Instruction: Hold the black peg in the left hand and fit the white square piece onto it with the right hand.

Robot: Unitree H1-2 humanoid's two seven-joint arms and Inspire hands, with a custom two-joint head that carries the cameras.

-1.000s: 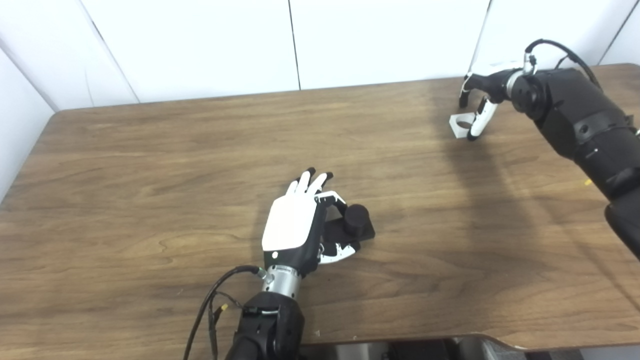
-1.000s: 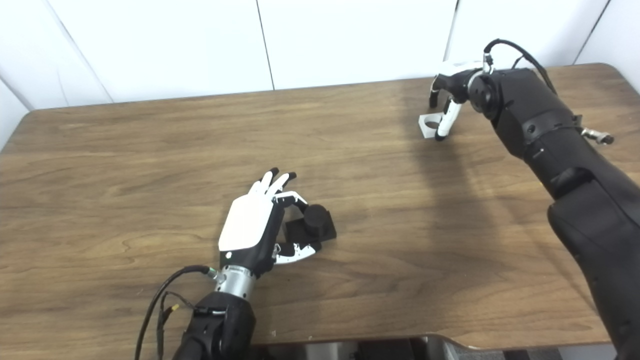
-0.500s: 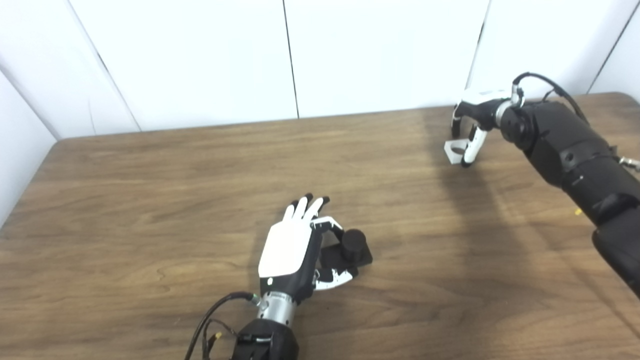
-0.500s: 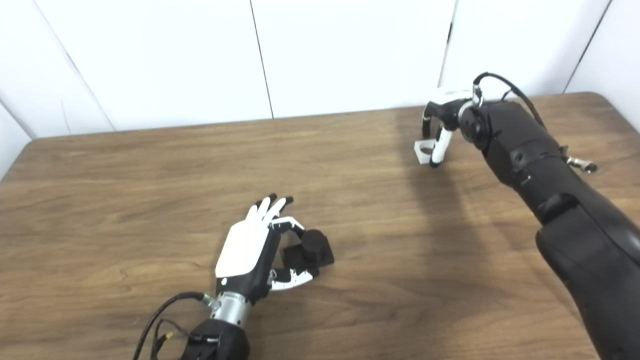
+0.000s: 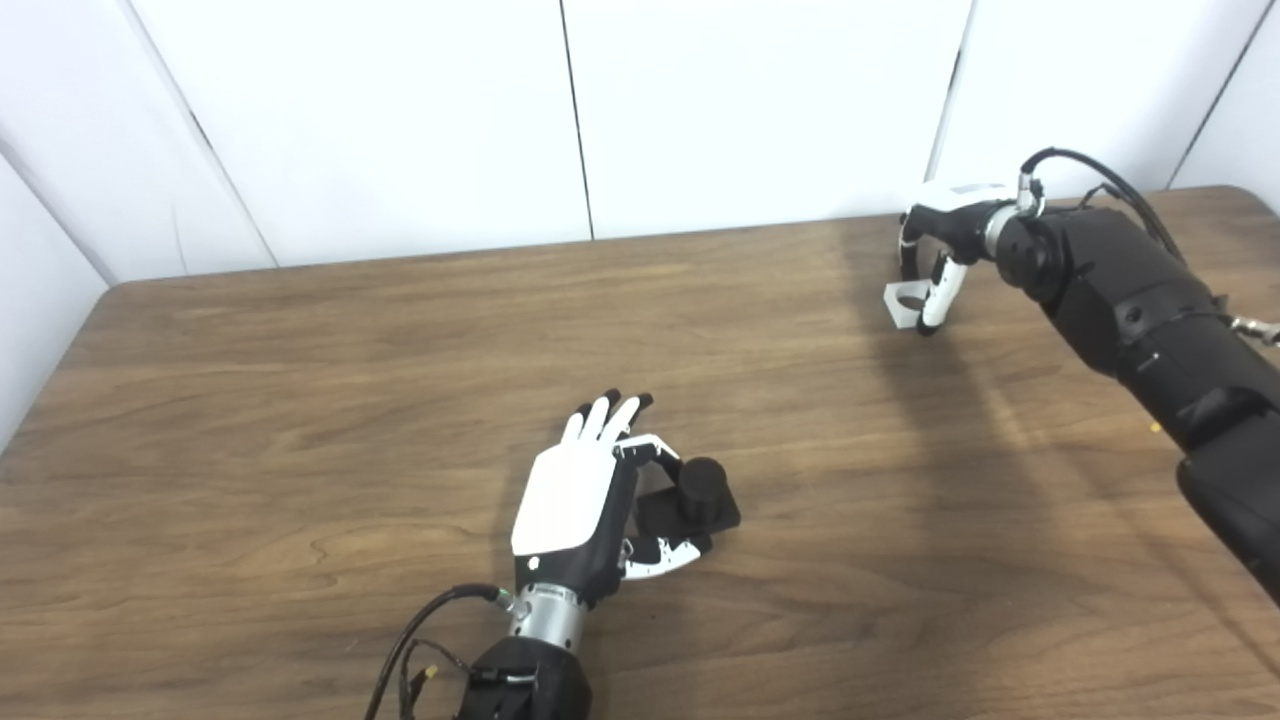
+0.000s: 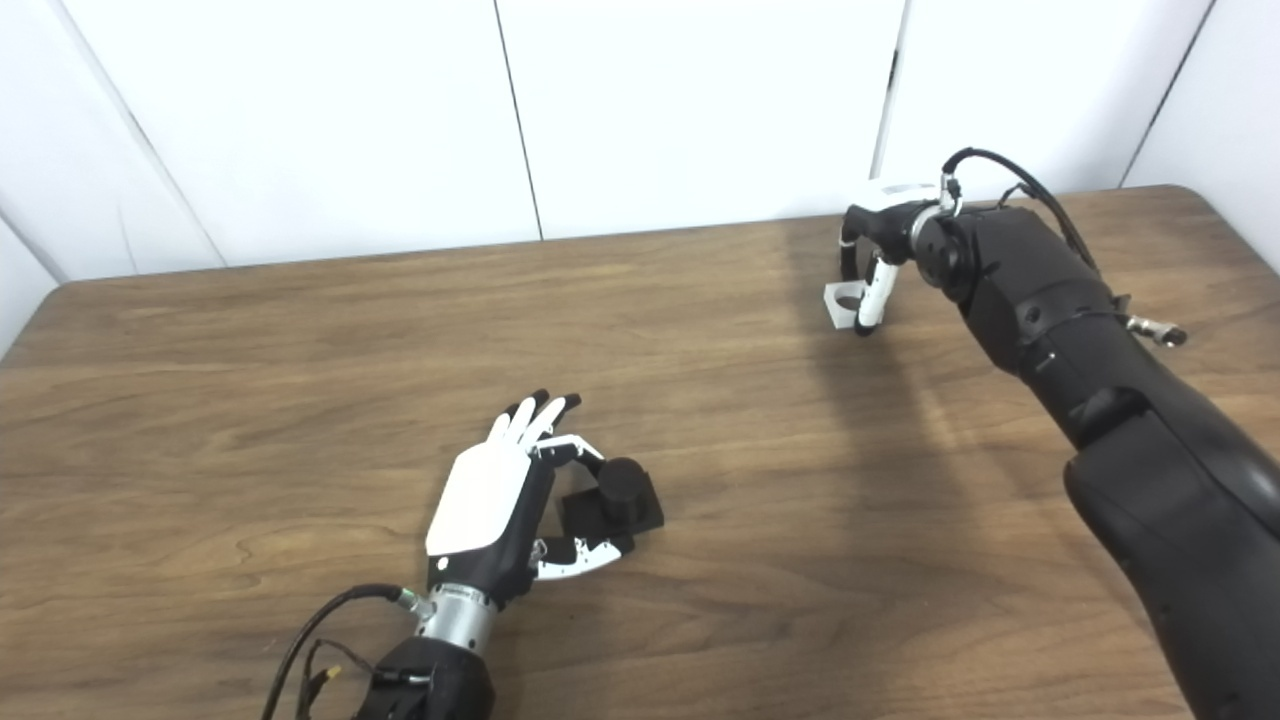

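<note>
A wooden table [image 5: 300,330] fills most of the frame, with white wall panels [image 5: 400,120] across the top.

Low and a little left of centre, the left hand [image 5: 580,490] rests on the tabletop with its white back turned up. Most of its fingers [image 5: 605,415] lie straight and close together, pointing toward the upper part of the frame. One finger and the thumb [image 5: 665,555] curve to the right, on either side of the peg [image 5: 700,480]. The peg is a short black cylinder standing upright on a flat black square base [image 5: 665,515]. The base lies on the table just right of the palm. The curved finger reaches over the base's far edge, and the thumb lies along its near edge. Both are against or very near the base; a firm grip cannot be told, and the base sits flat on the wood.

In the upper right of the frame, the right hand [image 5: 940,235] hangs over the table at the end of a bulky black arm [image 5: 1150,310] that enters from the lower right. Its fingers curl downward. A white finger [image 5: 935,300] touches the right side of the square piece [image 5: 905,303]. This is a pale block with a round hole, resting on the table. Whether the fingers actually clamp it cannot be told from either view. Peg and piece lie well apart.
</note>
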